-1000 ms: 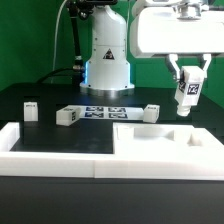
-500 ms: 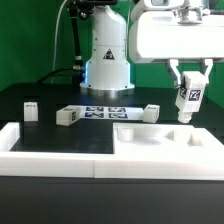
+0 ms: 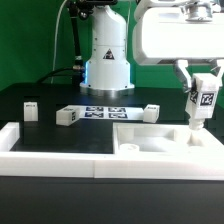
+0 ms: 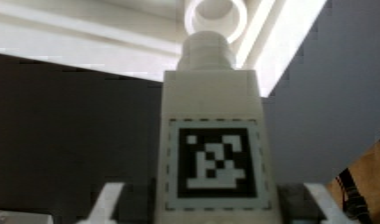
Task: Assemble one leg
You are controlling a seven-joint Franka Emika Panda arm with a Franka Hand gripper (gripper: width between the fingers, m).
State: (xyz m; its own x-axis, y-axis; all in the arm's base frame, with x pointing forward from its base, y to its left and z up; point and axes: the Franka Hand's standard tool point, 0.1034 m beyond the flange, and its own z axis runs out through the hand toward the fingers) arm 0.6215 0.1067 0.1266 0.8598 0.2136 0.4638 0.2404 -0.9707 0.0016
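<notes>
**Item:** the leg (image 3: pixel 205 103), a small white post with black-and-white tags on several faces.
**Location:** it hung at the exterior view's right, above the far right part of the large white panel (image 3: pixel 160 138).
**Hold:** the jaws were closed on its upper part, gripping two opposite sides.
**Orientation:** the long axis stood close to vertical with a slight lean. A tagged face was turned toward the exterior camera and the lower end pointed down at the panel. Contact with the panel could not be told.
**Wrist view:** the post ran away from the camera, tag (image 4: pixel 217 160) in plain sight. It narrowed to a rounded peg (image 4: pixel 206 50) at the far end.

**Surface:** a black worktop (image 3: pixel 50 125) carried:
- the marker board (image 3: pixel 107 111);
- three spare posts (image 3: pixel 30 109), (image 3: pixel 67 116), (image 3: pixel 150 110), well apart from each other;
- a white border rail (image 3: pixel 50 148) along the near edge.

**Room:** a green backdrop (image 3: pixel 30 40), with the white robot base (image 3: pixel 108 55) behind the marker board.
</notes>
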